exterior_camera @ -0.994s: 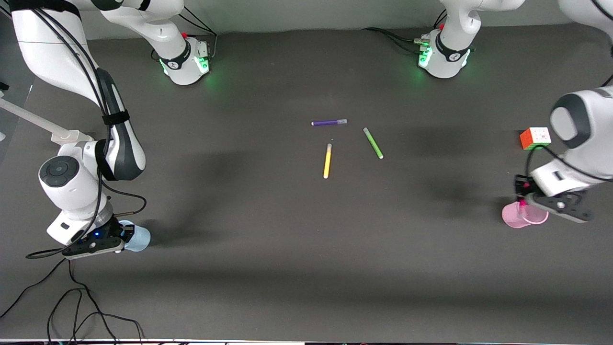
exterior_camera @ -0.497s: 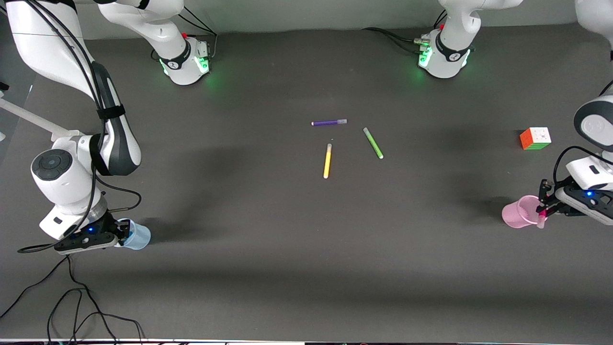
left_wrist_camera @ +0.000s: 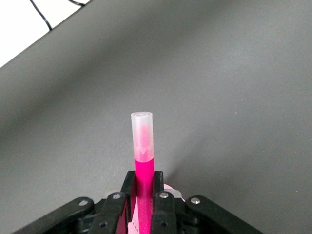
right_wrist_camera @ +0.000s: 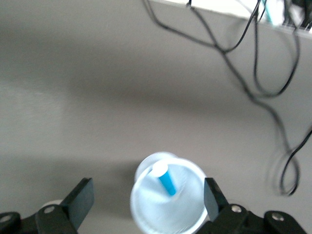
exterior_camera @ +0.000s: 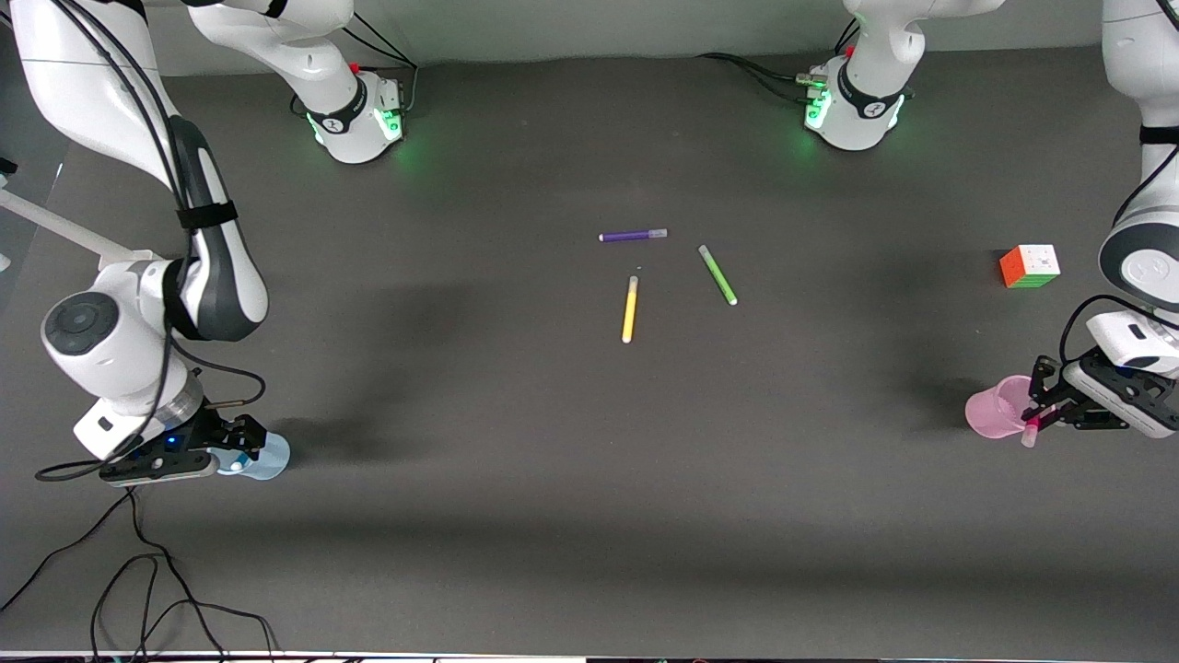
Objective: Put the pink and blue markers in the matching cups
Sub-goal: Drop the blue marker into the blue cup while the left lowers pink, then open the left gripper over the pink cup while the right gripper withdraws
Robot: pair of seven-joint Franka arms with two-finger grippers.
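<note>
Here the pink marker (left_wrist_camera: pixel 143 146) is clamped between the closed fingers of the left gripper (exterior_camera: pixel 1045 416), its pale capped end jutting out past the fingertips; the gripper hangs at the rim of the pink cup (exterior_camera: pixel 997 410), and the marker's free end lies just outside that rim, toward the front camera. The blue marker (right_wrist_camera: pixel 165 178) leans inside the pale blue cup (right_wrist_camera: pixel 168 200), white tip upward. The right gripper (exterior_camera: pixel 241 447) is over this cup with fingers (right_wrist_camera: pixel 80 199) spread wide to either side of it, touching neither cup nor marker. Mid-table lie a purple pen (exterior_camera: pixel 633 236), a green pen (exterior_camera: pixel 717 274) and a yellow pen (exterior_camera: pixel 630 309), well apart from both cups. A colour cube (exterior_camera: pixel 1029 266) sits near the pink cup, farther from the front camera.
</note>
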